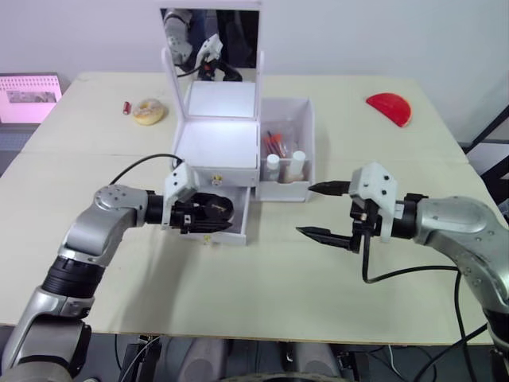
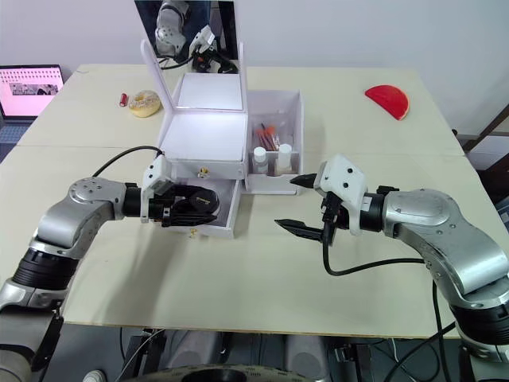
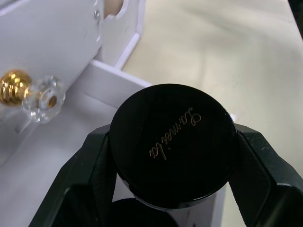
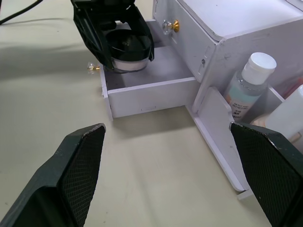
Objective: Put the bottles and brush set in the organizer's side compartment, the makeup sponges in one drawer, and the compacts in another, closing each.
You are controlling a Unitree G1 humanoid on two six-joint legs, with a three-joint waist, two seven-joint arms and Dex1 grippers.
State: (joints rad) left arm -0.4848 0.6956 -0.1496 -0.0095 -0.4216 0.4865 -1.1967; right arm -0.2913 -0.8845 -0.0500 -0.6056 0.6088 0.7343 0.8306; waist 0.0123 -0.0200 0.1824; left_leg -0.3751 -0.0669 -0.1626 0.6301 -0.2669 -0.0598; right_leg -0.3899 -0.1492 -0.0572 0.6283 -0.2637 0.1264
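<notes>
Tabletop [image 1: 262, 270]: pale cream surface carrying all items.

Organizer [image 1: 216, 143]: white box near the middle of the tabletop, mirror lid upright at its back. Side compartment [image 1: 286, 151] is attached on the robot's right of the box. Bottom drawer [image 4: 142, 92] is pulled out toward the robot; the drawer above it is shut, with a gold and clear knob [image 3: 28, 90].

Right gripper [image 1: 318, 211]: hovers above bare tabletop, just right of the open drawer and in front of the side compartment. Fingers spread wide, holding nothing.

Left gripper [image 1: 208, 208]: positioned over the open drawer, clamped on a compact [image 3: 173, 144].

Compact: round, glossy black lid with a thin gold script logo. In the right wrist view a pale base shows under the lid. It sits within the drawer opening; cannot tell if it touches the drawer floor. A second dark round edge shows just below it in the left wrist view.

Bottles [image 1: 285, 165]: two, white caps, upright at the front of the side compartment. Red-tipped items [image 1: 274, 143] lie behind them.

Far tabletop: red semicircular object [image 1: 390, 107] on the right; beige ring-shaped object [image 1: 149, 111] and a small red stick [image 1: 126, 107] on the left.
</notes>
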